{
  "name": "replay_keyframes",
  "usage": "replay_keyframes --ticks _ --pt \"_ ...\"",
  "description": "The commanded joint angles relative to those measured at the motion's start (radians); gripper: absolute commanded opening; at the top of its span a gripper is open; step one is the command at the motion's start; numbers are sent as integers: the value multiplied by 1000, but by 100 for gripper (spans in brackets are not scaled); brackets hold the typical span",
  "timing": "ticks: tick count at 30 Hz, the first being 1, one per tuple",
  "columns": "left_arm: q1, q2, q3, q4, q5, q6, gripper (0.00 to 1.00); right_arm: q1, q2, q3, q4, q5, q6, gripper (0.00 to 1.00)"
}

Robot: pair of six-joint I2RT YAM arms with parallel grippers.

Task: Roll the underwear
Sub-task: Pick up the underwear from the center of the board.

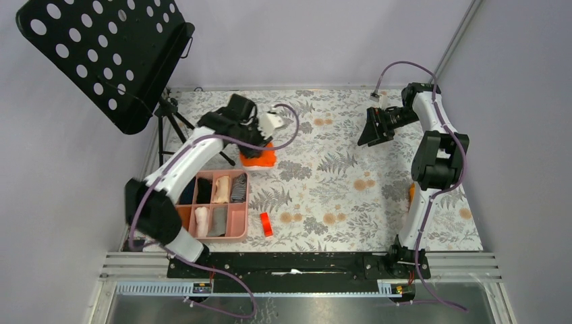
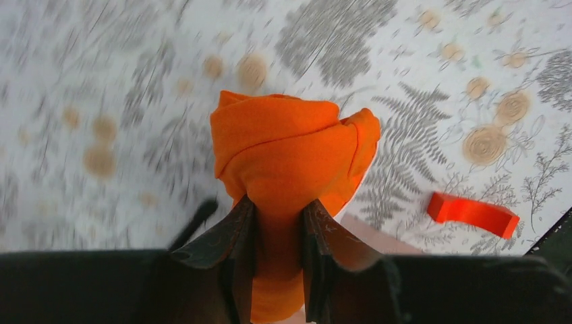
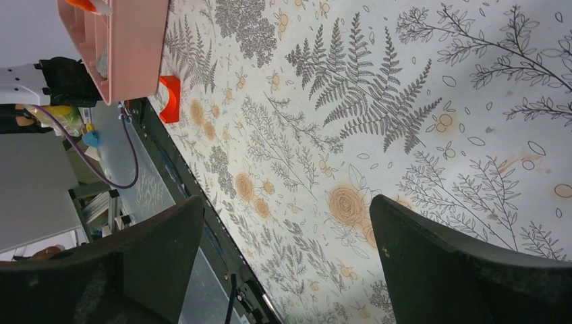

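The left gripper [image 2: 278, 209] pinches the rolled orange underwear [image 2: 290, 152] by its narrow end. The thick end points away from the fingers, just beyond the pink tray's [image 1: 240, 217] far edge. Bare floral table [image 1: 337, 196] stretches rightward, where the right gripper [image 3: 287, 202] hangs spread.

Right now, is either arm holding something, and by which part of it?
Yes. The left pincer is shut on the rolled orange underwear, pinching its narrow near end. The right pincer is open and holds nothing.
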Motion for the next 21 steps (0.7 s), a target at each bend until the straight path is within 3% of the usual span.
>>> replay_keyframes --ticks 1,5,9,16,21 --pt "14 -234 -101 -93 -219 -144 0 -5 -65 -21 20 40 36 100" --pt "15 -382 -165 -124 -492 -330 0 -4 -48 -10 25 49 45 100" --pt "19 -388 -141 -221 -605 -396 0 -4 -30 -4 28 53 47 100" --pt "30 -290 -151 -487 -476 -426 0 -4 -19 -15 28 71 40 100" --pt "31 -317 -181 -578 -385 -395 0 -4 -21 -23 28 82 36 100"
